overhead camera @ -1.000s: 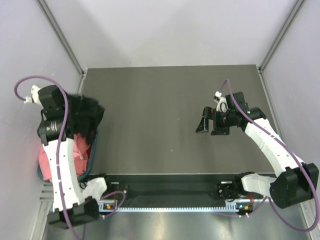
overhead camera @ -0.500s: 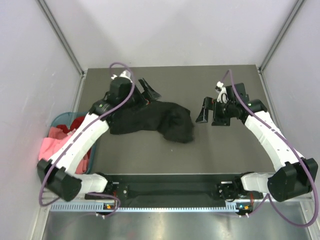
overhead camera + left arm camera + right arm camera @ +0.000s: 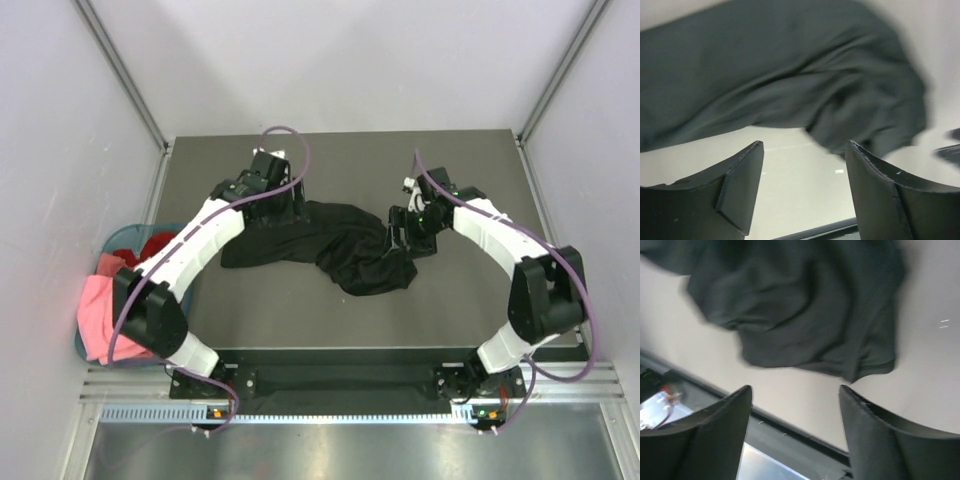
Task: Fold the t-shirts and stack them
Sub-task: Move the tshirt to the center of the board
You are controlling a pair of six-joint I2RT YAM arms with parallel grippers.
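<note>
The left gripper (image 3: 805, 149) stands wide, its two dark fingers (image 3: 742, 192) well apart with only pale table surface between them. It holds nothing, and the near fold of the black t-shirt (image 3: 340, 255) lies just beyond the tips. The right gripper (image 3: 793, 391) is also spread wide and holds nothing. In its wrist view bare table shows between the fingers, and the shirt's hemmed corner hangs just past them. Whether either set of tips brushes the cloth cannot be told from the blurred pictures. From above, the black t-shirt lies crumpled in a long band across the middle of the table (image 3: 460, 165). The left gripper is at its far left part and the right gripper at its right end, beside a bunched lump that sags toward the near edge. Bare tabletop lies between the shirt and the far edge, and more on the right side out to the metal rail. The strip between the lump and the near edge is narrower. Off the table's left edge, close against the enclosure wall, sits the round teal basket (image 3: 118, 238). It holds the pink t-shirt (image 3: 98, 318), which spills over its near rim, and the red t-shirt (image 3: 160, 246).
</note>
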